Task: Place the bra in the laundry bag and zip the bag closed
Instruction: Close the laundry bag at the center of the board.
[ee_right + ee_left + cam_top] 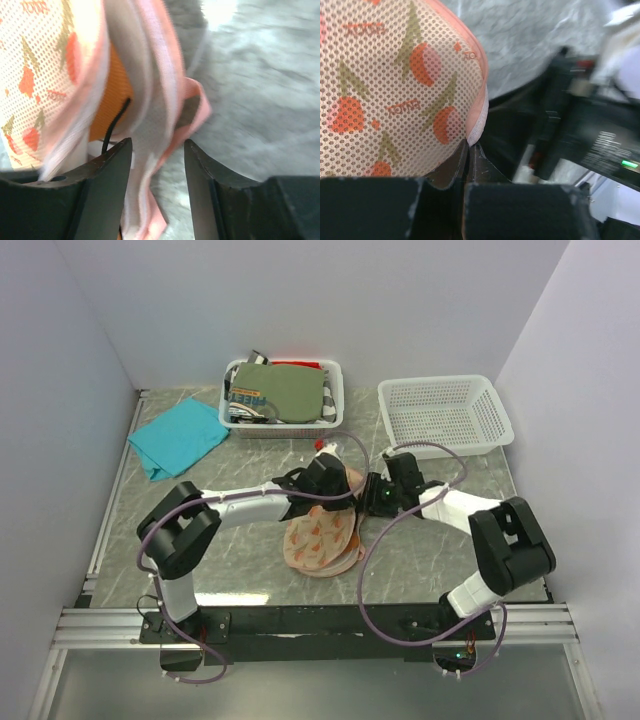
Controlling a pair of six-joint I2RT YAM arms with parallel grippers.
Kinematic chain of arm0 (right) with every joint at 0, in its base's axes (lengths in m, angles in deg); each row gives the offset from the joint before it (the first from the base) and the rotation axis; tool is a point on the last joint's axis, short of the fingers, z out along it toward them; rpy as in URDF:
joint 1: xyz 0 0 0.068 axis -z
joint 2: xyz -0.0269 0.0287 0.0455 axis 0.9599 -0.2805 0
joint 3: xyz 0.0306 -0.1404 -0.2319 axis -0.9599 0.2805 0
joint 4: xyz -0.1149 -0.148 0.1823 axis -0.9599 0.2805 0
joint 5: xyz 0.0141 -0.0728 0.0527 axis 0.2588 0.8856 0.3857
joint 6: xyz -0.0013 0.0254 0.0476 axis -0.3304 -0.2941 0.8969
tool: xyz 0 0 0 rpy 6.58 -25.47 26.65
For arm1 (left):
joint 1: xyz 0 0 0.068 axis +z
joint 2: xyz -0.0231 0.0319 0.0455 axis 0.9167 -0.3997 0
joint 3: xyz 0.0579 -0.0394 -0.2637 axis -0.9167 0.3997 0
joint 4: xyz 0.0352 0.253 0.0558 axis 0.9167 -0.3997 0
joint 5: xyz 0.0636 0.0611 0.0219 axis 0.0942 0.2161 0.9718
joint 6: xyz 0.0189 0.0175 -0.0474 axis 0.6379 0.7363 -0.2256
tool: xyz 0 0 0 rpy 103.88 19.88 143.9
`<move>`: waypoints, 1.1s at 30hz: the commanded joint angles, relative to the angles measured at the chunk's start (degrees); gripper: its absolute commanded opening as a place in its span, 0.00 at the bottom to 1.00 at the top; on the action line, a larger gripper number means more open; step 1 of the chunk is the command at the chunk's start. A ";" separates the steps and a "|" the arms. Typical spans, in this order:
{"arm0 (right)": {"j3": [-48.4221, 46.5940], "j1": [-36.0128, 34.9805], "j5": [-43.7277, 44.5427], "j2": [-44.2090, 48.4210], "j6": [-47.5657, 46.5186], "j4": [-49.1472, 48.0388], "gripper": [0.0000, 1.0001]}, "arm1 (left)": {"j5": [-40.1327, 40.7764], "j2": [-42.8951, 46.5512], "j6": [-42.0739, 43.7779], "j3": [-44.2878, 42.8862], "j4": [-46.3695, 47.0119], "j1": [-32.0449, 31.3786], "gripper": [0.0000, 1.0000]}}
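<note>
Left gripper (468, 150) is pinched shut on the laundry bag (322, 540) rim, mid worktop (250, 570); we judge this anchors it. Right gripper (157, 150), half open, straddles the unzipped edge; the bra (116, 95) lies inside.

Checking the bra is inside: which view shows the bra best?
The right wrist view: the orange bra and a dark strap show between the laundry bag's parted edges. The top view shows mostly the bag's outside; the left wrist view, only its printed mesh.
</note>
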 commanded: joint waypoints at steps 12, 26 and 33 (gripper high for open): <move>1.17 -0.19 20.64 19.84 0.00 11.37 0.61 | -2.46 -3.96 -1.71 -2.47 4.32 -1.60 0.07; 3.28 0.25 17.67 20.81 0.26 10.67 0.61 | -3.44 -2.92 -0.13 -2.47 5.03 -3.62 0.83; 6.53 2.00 7.48 20.37 1.75 5.76 0.59 | 4.37 8.68 2.94 -0.19 -0.50 -4.06 0.96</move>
